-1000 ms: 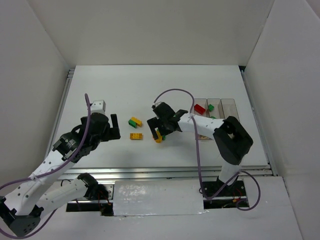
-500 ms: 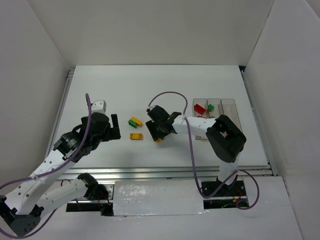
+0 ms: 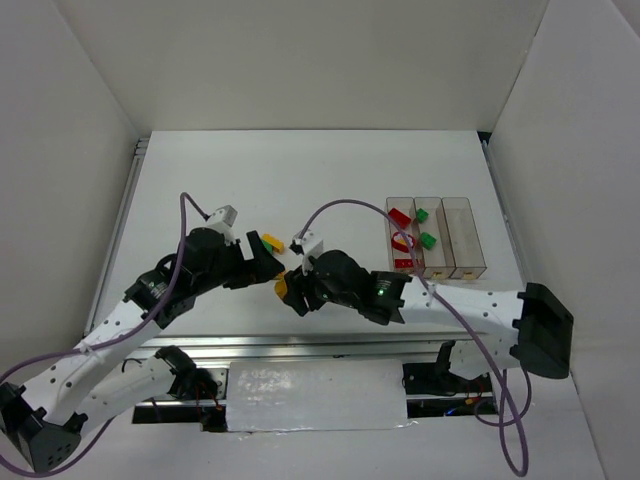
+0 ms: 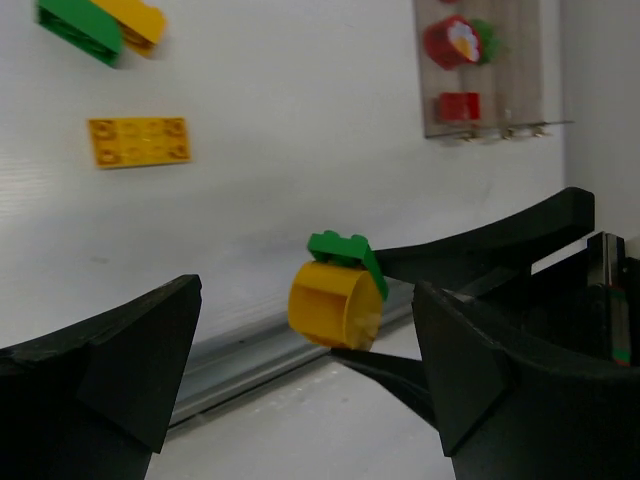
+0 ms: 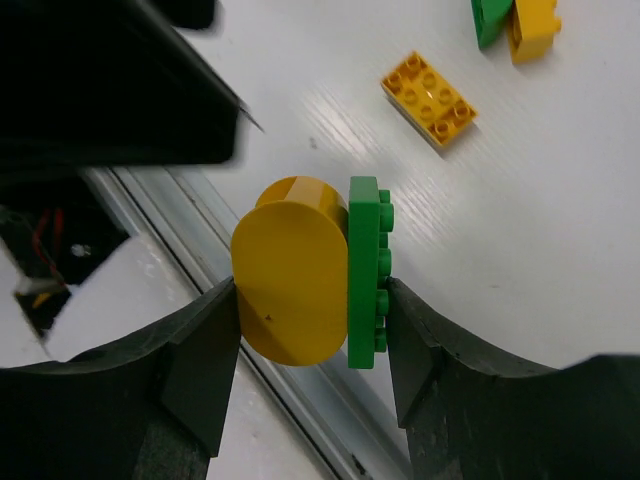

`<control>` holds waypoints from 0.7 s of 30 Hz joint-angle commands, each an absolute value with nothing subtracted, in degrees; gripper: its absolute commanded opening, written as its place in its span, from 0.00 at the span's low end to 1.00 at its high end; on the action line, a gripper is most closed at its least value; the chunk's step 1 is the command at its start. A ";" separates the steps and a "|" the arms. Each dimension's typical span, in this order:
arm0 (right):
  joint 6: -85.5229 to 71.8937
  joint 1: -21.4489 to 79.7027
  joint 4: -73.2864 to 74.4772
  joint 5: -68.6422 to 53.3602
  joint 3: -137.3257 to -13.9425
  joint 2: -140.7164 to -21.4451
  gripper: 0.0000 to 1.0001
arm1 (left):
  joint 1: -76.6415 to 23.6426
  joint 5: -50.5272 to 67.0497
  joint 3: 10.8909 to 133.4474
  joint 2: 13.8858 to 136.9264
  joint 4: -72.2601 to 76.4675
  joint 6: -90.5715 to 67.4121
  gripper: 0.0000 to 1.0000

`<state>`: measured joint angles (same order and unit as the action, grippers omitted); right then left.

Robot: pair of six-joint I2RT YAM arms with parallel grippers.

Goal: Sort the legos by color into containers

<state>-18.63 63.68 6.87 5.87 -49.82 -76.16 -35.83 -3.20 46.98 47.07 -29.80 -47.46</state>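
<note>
Right tool pinches a joined pair: a glossy yellow rounded brick pressed against a thin, studded green plate. It holds them above the near edge of the counter, well apart from the clear containers. Left tool is spread wide, facing the pair.

Judgement: the pair needs splitting. The left tool should seat squarely on one colour only, then peel.

A fixed camera high behind both arms looks down on the whole white table. Two wrist cameras look from close above it; both show the yellow-and-green piece and flat yellow brick.
</note>
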 commanded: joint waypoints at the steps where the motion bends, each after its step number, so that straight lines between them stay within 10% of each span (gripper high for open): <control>1: -20.83 66.00 1.15 13.16 -48.43 -70.95 0.00 | -36.21 8.69 45.71 47.98 -16.89 -55.88 0.99; 16: -22.15 68.64 -2.28 18.90 -46.49 -62.75 0.00 | -38.14 17.83 40.34 48.86 -7.83 -57.31 0.78; 21: -23.03 69.17 -3.77 17.23 -47.20 -64.25 0.00 | -38.94 20.21 41.39 50.97 -4.31 -56.87 0.11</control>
<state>-22.24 68.45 2.13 17.69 -45.93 -63.66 -38.11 16.43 40.01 49.93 -9.28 -56.71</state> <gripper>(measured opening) 0.619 0.462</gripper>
